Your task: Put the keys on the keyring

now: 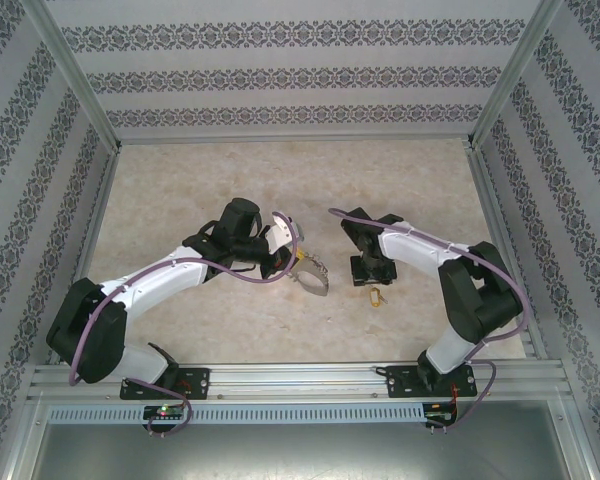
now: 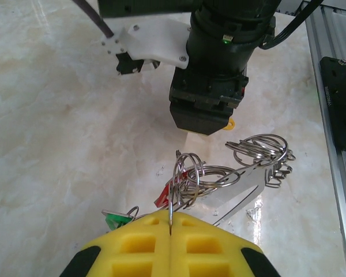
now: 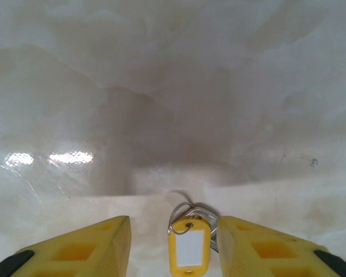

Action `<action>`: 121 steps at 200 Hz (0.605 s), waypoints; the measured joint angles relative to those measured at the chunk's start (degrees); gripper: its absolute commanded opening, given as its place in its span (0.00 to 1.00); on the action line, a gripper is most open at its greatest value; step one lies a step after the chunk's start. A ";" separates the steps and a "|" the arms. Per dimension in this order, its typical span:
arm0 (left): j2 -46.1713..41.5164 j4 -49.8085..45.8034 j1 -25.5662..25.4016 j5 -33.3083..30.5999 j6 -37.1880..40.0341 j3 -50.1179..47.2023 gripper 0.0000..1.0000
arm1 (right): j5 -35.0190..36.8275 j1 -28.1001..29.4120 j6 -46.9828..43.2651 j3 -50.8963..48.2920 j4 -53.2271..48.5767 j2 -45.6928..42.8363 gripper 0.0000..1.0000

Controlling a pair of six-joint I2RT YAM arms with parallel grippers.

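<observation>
Two arms meet near the middle of the marbled counter. In the top view we see the left arm reach in from 8 o'clock and the right arm from 4 o'clock, their tips just apart.

The left jaws are pressed together, pinching the keyring by its thin wire. In the left wrist view that wire rises edge-on toward 12 o'clock from the seam between the yellow pads. From above, the keyring sits at 4 o'clock of the left jaws, between the two arms. A bunch of small split rings hangs off it toward 2 o'clock, a red tag lies close at 11 o'clock of the pinch, and a green tag lies at 9 o'clock. We cannot tell whether the keyring is clear of the counter.

The right jaws are spread and point down at the counter. A yellow-tagged key lies flat between them, nearer the 3 o'clock finger; we cannot tell whether its small ring touches that finger.
</observation>
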 measured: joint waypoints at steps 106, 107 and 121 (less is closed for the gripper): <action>0.00 0.00 0.00 -0.07 0.00 0.00 0.00 | 0.96 0.00 -1.03 0.72 -1.22 1.60 0.36; 0.00 0.00 0.00 -0.07 0.00 0.00 0.00 | 0.96 -0.02 -1.03 0.72 -1.22 1.60 0.36; 0.00 0.00 0.00 -0.22 -0.02 0.00 0.00 | 0.92 0.00 -1.03 0.63 -0.83 1.60 0.36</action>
